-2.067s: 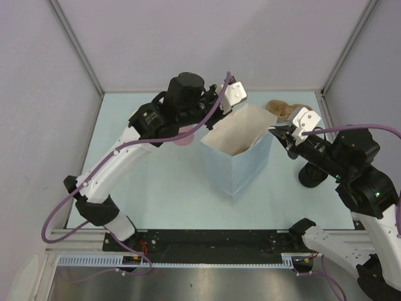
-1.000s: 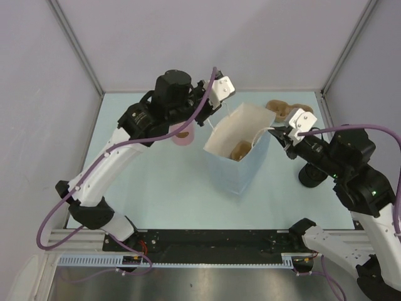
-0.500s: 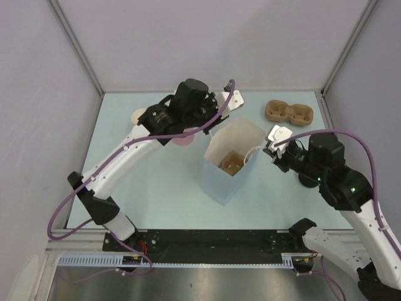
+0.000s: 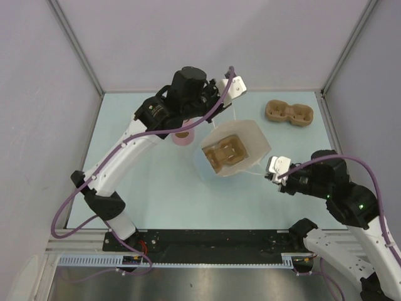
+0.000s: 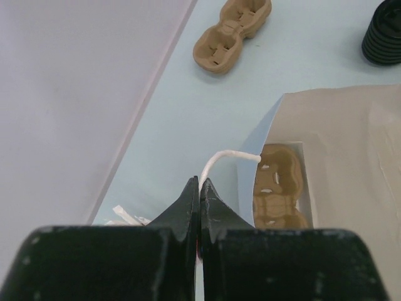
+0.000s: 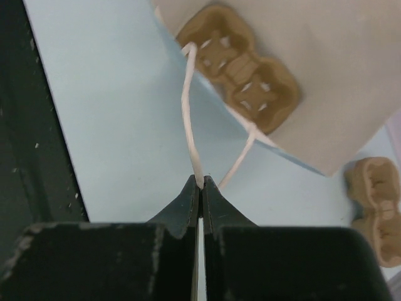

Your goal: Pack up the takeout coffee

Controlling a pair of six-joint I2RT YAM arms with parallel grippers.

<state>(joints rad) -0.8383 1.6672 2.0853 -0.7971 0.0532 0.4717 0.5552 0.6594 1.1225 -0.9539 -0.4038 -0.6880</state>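
Centre of table: paper bag [image 4: 252, 139], pale blue outside and cream inside, mouth pulled wide open
Inside the bag: one brown pulp two-cup carrier [image 4: 223, 155] lying flat on the bottom, both wells bare
Left gripper [image 5: 199, 185]: at 12 o'clock from the bag, fingertips pressed together on the far handle [image 5: 220, 156], a white cord
Right gripper [image 6: 200, 182]: at 4 o'clock from the bag, fingertips pinched on the near handle [image 6: 187, 119], a white cord loop running back to the bag's rim
Spare carrier [image 4: 288, 113]: same brown pulp, on the table at 2 o'clock from the bag, well apart from it
Pink cup [image 4: 183, 140]: just beside the bag at 10 o'clock, partly under the left arm
Black ridged stack [image 5: 383, 34]: at 1 o'clock in the left wrist view, cut by the frame edge
Takeout coffee: in sight in none of the views, so I cannot tell where it stands
Writing: none legible on bag or carriers
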